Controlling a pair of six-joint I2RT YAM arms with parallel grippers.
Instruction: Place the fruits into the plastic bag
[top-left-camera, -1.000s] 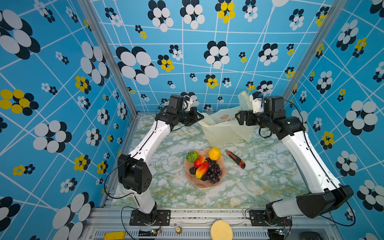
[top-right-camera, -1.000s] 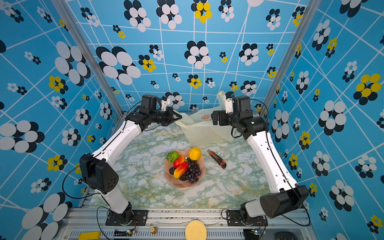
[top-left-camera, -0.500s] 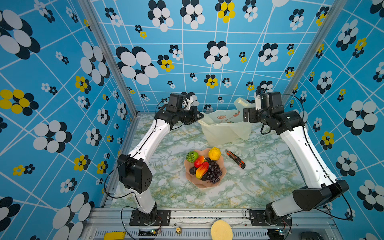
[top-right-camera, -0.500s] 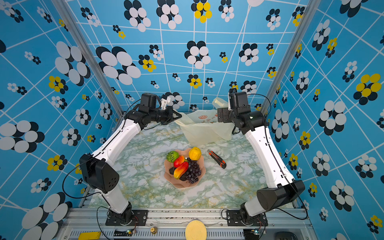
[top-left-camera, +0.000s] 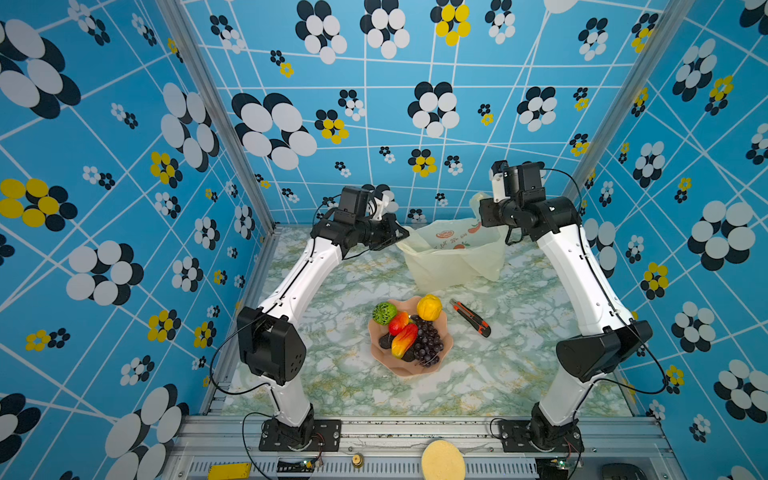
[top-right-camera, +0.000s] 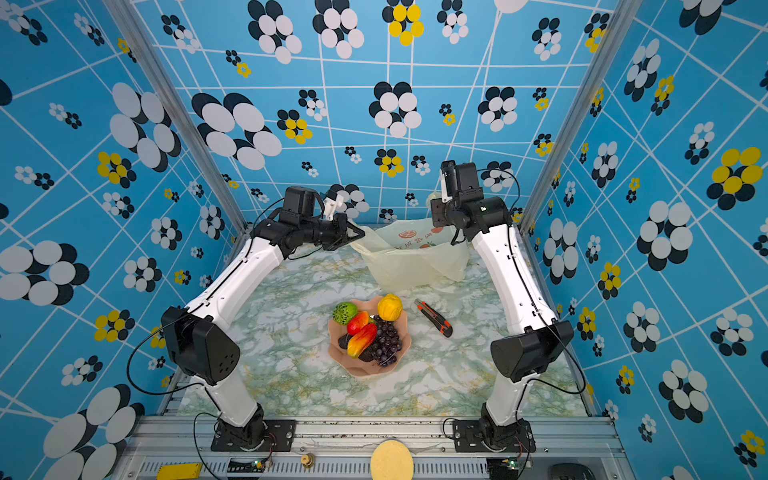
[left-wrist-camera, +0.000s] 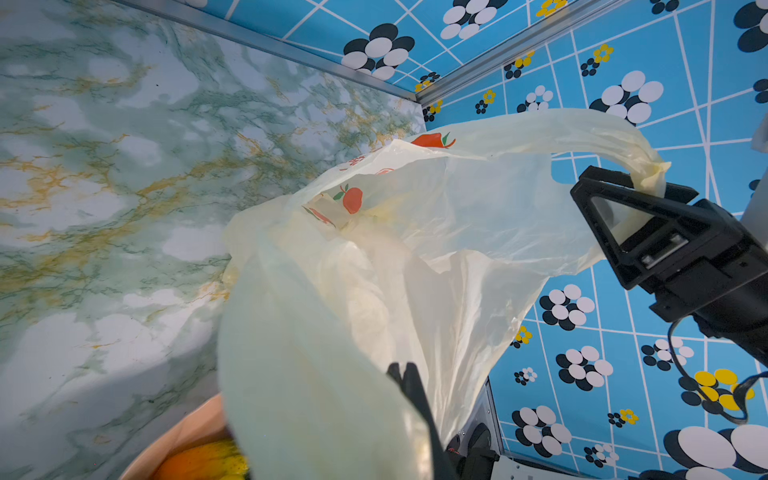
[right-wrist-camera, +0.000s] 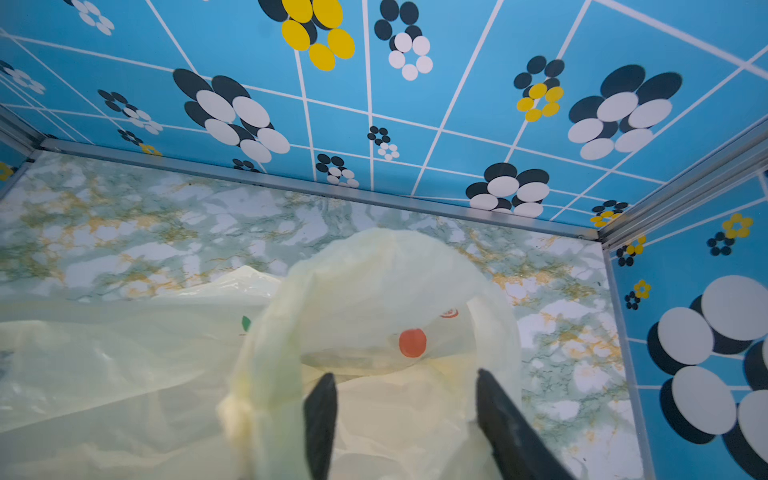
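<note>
The plastic bag (top-left-camera: 453, 257) (top-right-camera: 411, 262) stands at the back of the table with its mouth spread between my grippers. My left gripper (top-left-camera: 401, 235) (left-wrist-camera: 405, 370) is shut on the bag's left edge. Raised at the bag's right side, my right gripper (top-left-camera: 484, 214) (right-wrist-camera: 401, 395) has its jaws apart, and a handle loop (right-wrist-camera: 374, 257) is draped around its fingers without being pinched. The fruits lie in a pink dish (top-left-camera: 415, 370) at mid-table: lemon (top-left-camera: 429, 306), green ball (top-left-camera: 384, 312), strawberry (top-left-camera: 397, 322), mango (top-left-camera: 404, 338) and grapes (top-left-camera: 428, 340).
A red-and-black utility knife (top-left-camera: 469, 318) lies just right of the dish. Blue flowered walls close in the back and both sides. The bag sits near the middle of the back edge.
My right arm has swung up and back to the bag's right side, lifting the handle there, and the bag's mouth has spread wider. The left arm has held still.
</note>
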